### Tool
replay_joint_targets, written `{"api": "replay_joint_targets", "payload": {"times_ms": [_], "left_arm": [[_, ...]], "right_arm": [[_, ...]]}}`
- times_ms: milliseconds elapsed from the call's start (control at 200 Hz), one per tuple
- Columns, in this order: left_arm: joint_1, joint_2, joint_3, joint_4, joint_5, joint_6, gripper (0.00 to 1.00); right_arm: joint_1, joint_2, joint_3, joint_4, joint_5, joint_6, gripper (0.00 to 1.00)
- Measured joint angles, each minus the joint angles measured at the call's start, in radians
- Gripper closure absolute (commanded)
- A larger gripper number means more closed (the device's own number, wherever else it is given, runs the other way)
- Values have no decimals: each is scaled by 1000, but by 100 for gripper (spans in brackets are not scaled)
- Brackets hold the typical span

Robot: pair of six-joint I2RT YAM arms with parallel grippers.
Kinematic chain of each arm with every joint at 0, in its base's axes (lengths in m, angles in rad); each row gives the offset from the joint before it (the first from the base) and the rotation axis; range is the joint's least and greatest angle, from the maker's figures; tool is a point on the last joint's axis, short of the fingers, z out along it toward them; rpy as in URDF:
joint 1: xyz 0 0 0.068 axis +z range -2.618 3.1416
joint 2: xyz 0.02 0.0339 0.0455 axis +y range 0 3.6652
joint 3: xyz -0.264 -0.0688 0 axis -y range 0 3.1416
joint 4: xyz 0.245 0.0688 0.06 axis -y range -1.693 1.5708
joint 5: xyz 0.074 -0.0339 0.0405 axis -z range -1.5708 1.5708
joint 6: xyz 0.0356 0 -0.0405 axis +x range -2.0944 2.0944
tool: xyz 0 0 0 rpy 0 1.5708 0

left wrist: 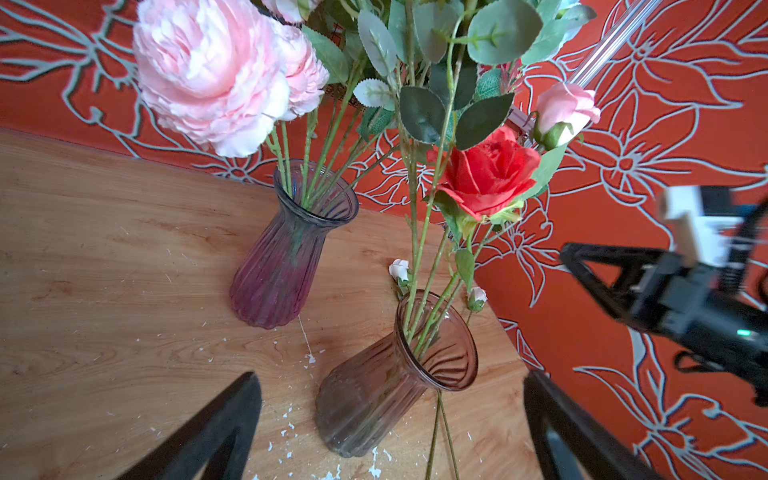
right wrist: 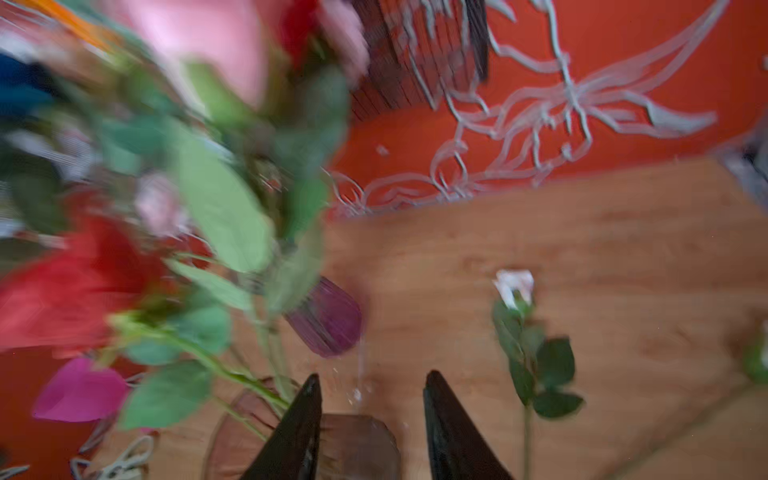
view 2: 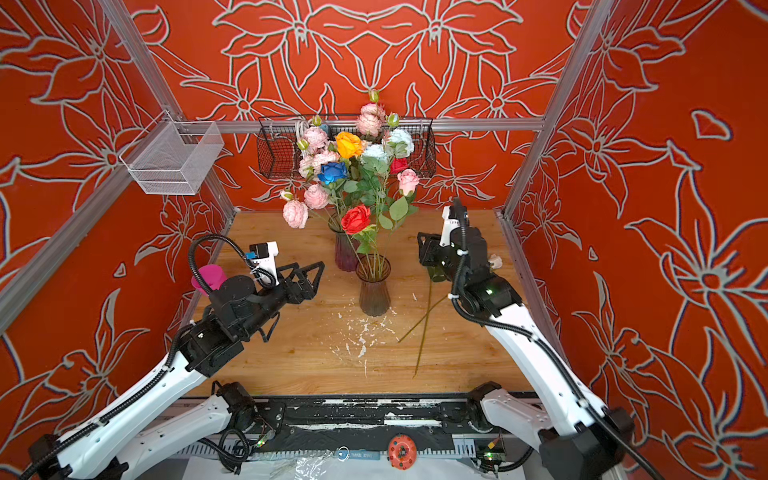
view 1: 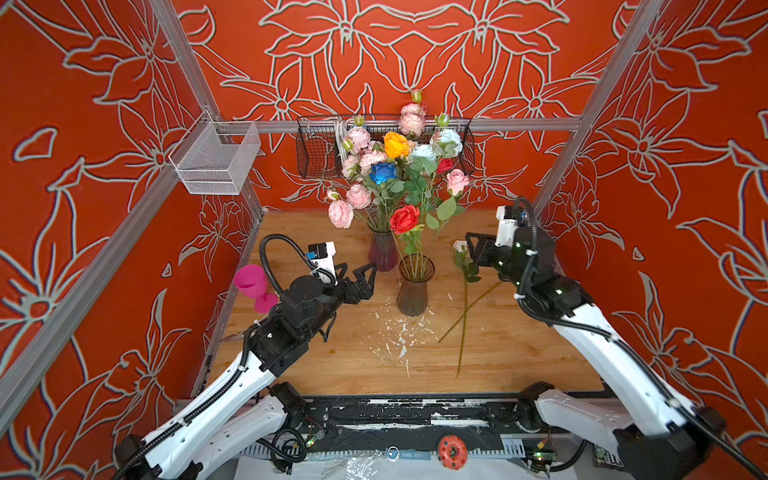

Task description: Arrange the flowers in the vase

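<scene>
Two loose flowers lie on the worktop (view 1: 332,365) to the right of the brown vase (view 1: 412,291), crossed over one another like scissors. The white-budded stem (view 1: 462,332) runs nearly straight from its bud, at the far end, back toward the front edge. The second stem (view 1: 451,330) slants across it with its head up by the right arm. The right pincer (view 1: 473,251) hangs just beside the white bud, its jaws parted with nothing between them. The wrist view is smeared, but it shows the bud off to one side of the gap, not in it. The left pincer (view 1: 359,270) is spread wide and empty on the other side of the brown vase, well apart from both stems. So the right arm is plainly the nearer, and I'd reckon it must close across the stem's length, below the leaves, to take it. The rest of the flowers (view 1: 395,166) stand already in the brown vase and in the purple vase (view 1: 382,251) behind it.
</scene>
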Motion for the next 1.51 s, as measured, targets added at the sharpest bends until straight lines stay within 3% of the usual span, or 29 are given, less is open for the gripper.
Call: {"api": "replay_joint_targets", "payload": {"times_ms": [230, 465, 751, 1031, 1216, 1506], "left_arm": [[0, 93, 27, -14, 54, -23, 2], [0, 126, 41, -30, 89, -37, 2], [0, 126, 41, -30, 99, -39, 2], [1, 126, 40, -30, 101, -38, 2], [7, 126, 40, -30, 102, -38, 2], [14, 105, 41, -29, 105, -39, 2]], "right_arm": [[-82, 357, -25, -167, 0, -1, 55], [-93, 518, -13, -188, -13, -6, 58], [-111, 648, 0, -179, -33, 3, 74], [-116, 660, 11, -157, -34, 13, 93], [-116, 634, 8, -156, -52, 16, 97], [-116, 328, -61, -99, -82, 16, 98]]}}
